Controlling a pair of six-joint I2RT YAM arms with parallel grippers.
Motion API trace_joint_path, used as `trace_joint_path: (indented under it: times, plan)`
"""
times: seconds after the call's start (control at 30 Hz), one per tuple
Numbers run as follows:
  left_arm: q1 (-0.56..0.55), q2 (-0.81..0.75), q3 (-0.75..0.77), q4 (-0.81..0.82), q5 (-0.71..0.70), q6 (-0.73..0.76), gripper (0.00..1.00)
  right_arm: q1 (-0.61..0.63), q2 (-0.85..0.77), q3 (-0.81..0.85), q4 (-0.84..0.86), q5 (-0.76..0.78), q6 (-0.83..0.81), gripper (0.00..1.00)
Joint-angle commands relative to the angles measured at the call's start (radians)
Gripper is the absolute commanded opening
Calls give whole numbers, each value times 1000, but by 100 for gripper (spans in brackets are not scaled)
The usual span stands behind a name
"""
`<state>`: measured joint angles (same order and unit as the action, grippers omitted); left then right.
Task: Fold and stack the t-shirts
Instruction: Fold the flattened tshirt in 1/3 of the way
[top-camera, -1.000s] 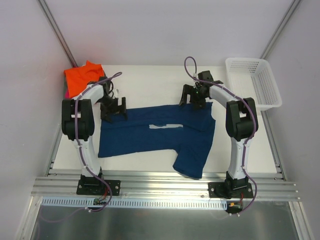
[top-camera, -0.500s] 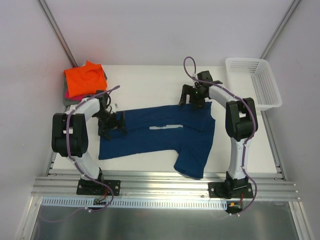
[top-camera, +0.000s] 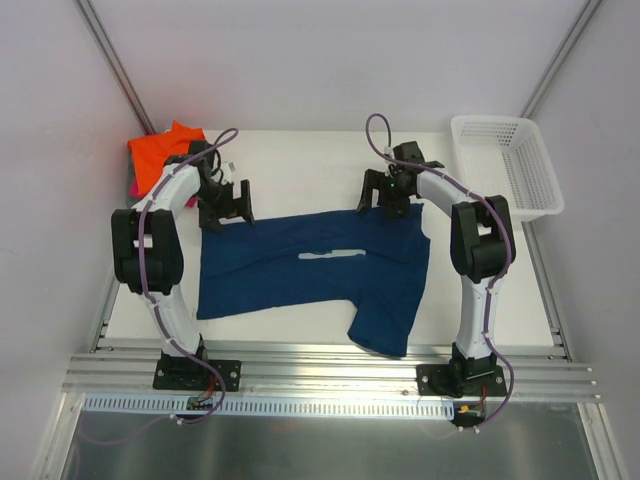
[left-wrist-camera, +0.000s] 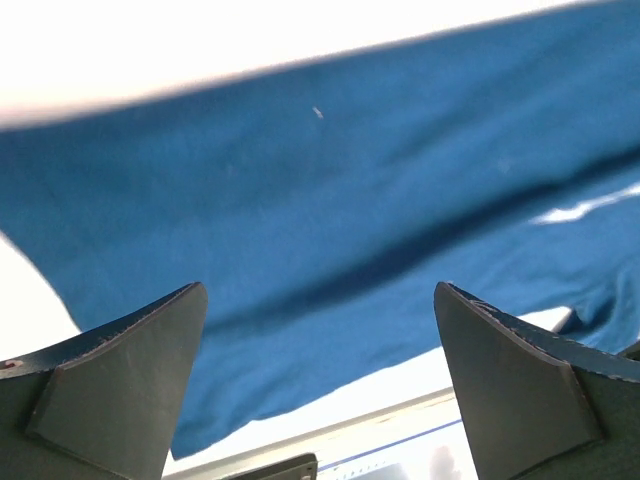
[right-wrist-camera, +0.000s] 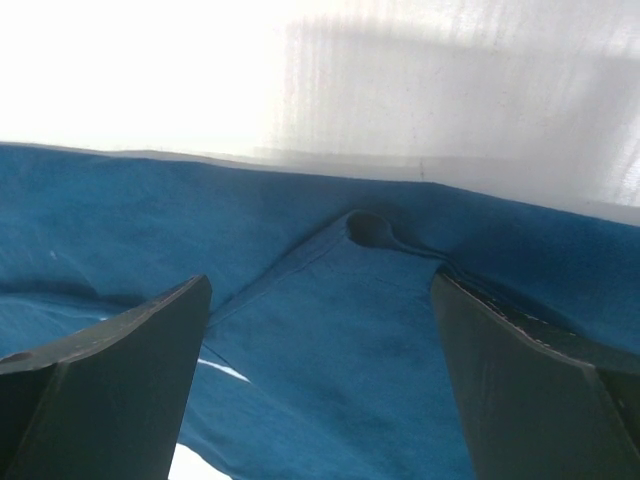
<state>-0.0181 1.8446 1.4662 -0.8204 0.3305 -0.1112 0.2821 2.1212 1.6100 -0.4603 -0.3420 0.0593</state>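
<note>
The navy blue t-shirt (top-camera: 310, 270) lies partly folded on the white table, one sleeve hanging toward the near edge; a pale strip of its print shows at the fold. It fills the left wrist view (left-wrist-camera: 320, 190) and the right wrist view (right-wrist-camera: 340, 340). My left gripper (top-camera: 226, 208) is open and empty just above the shirt's far left corner. My right gripper (top-camera: 388, 196) is open and empty over the shirt's far right edge, above a folded sleeve seam. Folded orange (top-camera: 165, 152), pink and grey tees are stacked at the far left.
A white plastic lattice basket (top-camera: 505, 160) stands at the far right of the table. The metal rail (top-camera: 330, 375) runs along the near edge by the arm bases. Grey walls close in on both sides.
My left gripper has swung off the shirt's left edge, first down and left, and now up to the far left corner near the stack. The right arm has not moved.
</note>
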Motion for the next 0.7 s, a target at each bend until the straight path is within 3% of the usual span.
trace_joint_path:
  times: [0.0, 0.43, 0.67]
  plan:
    - [0, 119, 51, -29, -8, 13, 99, 8, -60, 34, -20, 58, -10, 97]
    - [-9, 215, 97, -39, 21, 2, 99, -64, -7, 145, -34, 63, -47, 99]
    - [-11, 219, 109, -37, 15, -1, 99, -49, -27, 78, -49, 38, -46, 95]
